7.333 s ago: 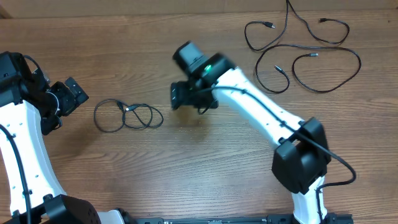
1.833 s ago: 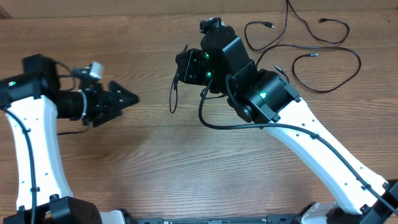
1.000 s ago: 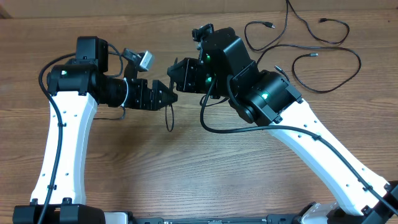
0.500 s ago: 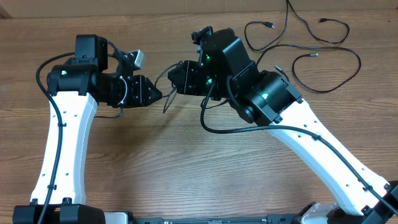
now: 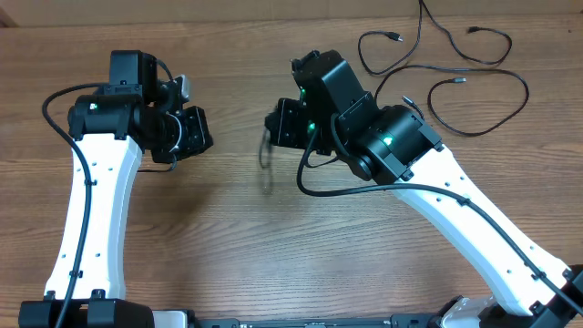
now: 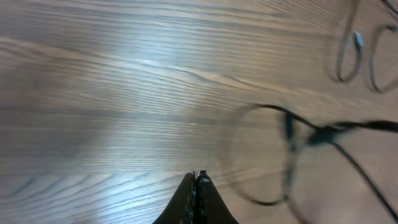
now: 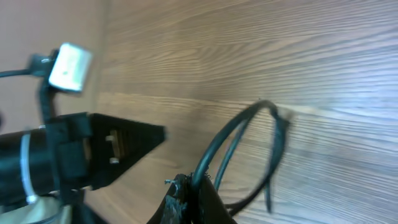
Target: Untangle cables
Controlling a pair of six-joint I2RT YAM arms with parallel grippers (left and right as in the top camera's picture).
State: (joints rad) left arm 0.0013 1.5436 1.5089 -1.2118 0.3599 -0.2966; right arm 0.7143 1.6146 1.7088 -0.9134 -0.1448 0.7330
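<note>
The cable in hand (image 7: 264, 104) is a thin black cord, limp and very light. It is pinched at one point of a loop by the right tool (image 7: 188, 185), whose jaws are closed on it, and hangs clear of the surface (image 5: 273, 246) near the middle, blurred as though swinging. Its rubbery round jacket should give the pads fair friction, but so thin a cord could likely slip or roll out of a loose pinch. It has no stiffness to speak of, so pulling one strand will probably drag the whole coil. The best places to take hold are likely a free strand just beside the small plug, or the plug body itself, which is harder and thicker. The left tool (image 6: 198, 179) stands to the left, apart from the loop, its dark tapered fingers pressed together with nothing visible between them. More cables (image 5: 453, 82) of the same kind lie in loose overlapping loops at the far right. The surface is smooth, matte wood grain, on which a cord should slide easily.
</note>
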